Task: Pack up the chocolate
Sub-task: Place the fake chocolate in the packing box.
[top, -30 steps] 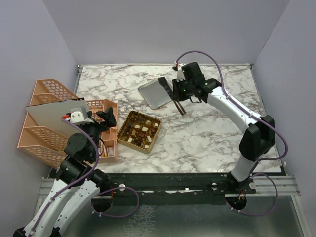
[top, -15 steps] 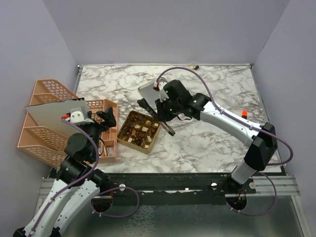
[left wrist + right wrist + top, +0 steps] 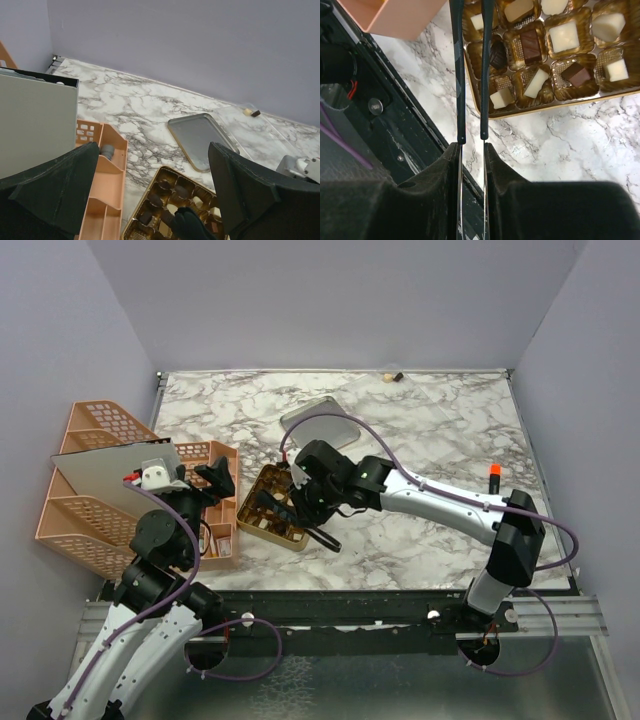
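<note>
Lowering the tongs [image 3: 470, 75] carelessly could see a piece knocked from its cup, or the light tray [image 3: 560, 103] dragged along. The thin dark blades are pinched close together by the right gripper [image 3: 471, 150]. The chocolate [image 3: 530, 43], smooth little blocks in brown and cream, is seated in crinkled gold cups. The left gripper [image 3: 155, 170] is spread wide and empty.

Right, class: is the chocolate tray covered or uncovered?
Uncovered: the chocolate shows in the tray, and the lid lies apart on the table.
</note>
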Controlling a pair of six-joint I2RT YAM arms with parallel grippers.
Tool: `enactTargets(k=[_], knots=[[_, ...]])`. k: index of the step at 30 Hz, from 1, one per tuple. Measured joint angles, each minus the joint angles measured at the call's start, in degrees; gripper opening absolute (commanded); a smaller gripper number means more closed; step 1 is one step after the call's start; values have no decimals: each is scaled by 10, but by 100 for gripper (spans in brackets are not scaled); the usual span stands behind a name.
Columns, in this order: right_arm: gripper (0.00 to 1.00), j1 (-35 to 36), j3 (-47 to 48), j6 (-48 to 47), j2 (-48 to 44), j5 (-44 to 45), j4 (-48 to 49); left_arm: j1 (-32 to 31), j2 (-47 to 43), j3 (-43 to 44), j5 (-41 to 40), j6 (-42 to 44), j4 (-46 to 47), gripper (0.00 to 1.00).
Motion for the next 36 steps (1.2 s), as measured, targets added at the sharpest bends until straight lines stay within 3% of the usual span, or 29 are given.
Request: enactTargets(k=[36], knots=[[27, 19, 36, 7, 98, -30, 3, 3, -24, -2, -6, 0, 4, 99]])
